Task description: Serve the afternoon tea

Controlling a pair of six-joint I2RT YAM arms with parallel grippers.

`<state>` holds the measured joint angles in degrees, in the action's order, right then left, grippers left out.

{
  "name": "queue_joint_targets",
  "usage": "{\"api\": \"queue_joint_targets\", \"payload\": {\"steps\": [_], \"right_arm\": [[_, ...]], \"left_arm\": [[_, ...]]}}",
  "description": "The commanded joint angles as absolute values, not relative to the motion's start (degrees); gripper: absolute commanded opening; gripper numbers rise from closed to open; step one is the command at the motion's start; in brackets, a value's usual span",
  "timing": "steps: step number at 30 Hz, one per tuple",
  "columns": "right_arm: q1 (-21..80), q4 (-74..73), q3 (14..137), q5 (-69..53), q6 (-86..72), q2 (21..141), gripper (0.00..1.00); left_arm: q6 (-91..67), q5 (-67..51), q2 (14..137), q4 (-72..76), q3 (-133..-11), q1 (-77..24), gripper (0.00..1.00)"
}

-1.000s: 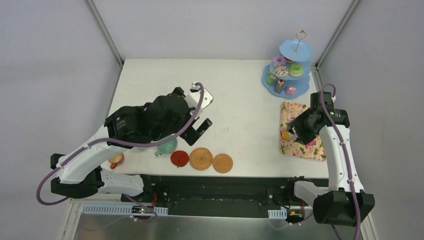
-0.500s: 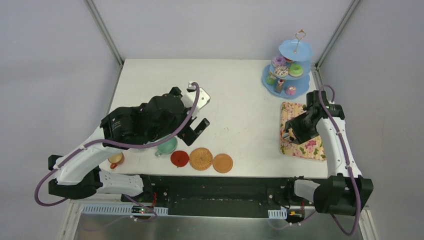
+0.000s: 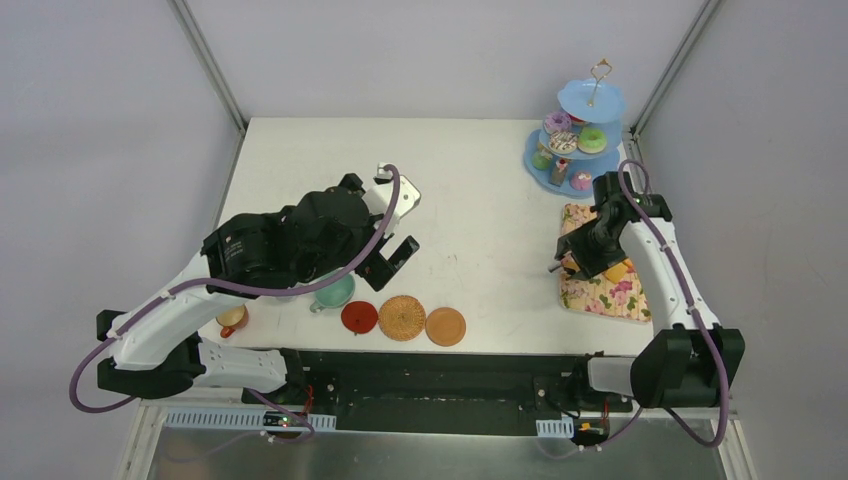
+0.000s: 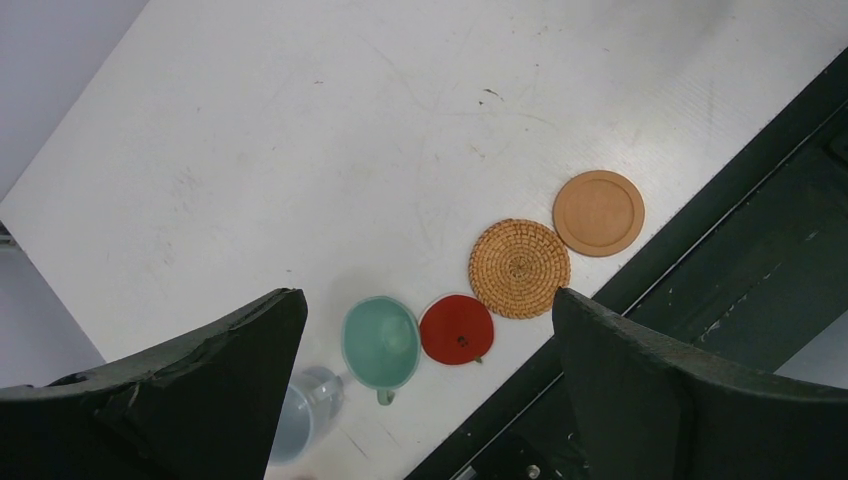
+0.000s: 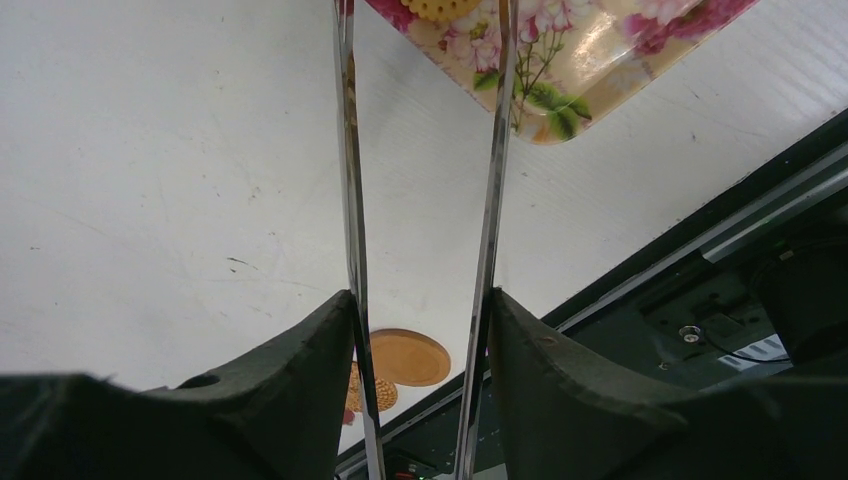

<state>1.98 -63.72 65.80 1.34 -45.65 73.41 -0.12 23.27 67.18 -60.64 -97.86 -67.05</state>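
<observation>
Right tool (image 5: 420, 300) clamps tongs (image 5: 495, 150), tips at floral tray (image 5: 600, 60); left tool (image 4: 425, 298) gapes wide above mint cup (image 4: 381, 340), coasters (image 4: 519, 268) on tabletop (image 4: 300, 150).

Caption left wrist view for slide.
Left gripper, jaws open, over mint green cup, red round coaster, woven straw coaster, smooth tan coaster in a row.

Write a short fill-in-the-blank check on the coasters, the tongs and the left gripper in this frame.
1. The woven coaster lies between the tan coaster and the ___ one.
2. The left gripper hovers over the table with its jaws ___.
3. The metal tongs are held by the ___ arm.
Missing words: red; open; right.
</observation>
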Motion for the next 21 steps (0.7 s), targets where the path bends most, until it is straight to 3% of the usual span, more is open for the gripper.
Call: {"api": "queue_joint_targets", "payload": {"steps": [1, 21], "right_arm": [[4.51, -65.55, 68.27, 2.97, -47.75, 74.62, 0.52], [10.71, -73.05, 73.02, 7.31, -51.62, 82.65, 0.46]], "left_arm": [[1.35, 24.96, 67.06, -59.51, -97.56, -66.54, 1.00], [1.62, 26.62, 65.19, -59.68, -96.17, -66.54, 1.00]]}}
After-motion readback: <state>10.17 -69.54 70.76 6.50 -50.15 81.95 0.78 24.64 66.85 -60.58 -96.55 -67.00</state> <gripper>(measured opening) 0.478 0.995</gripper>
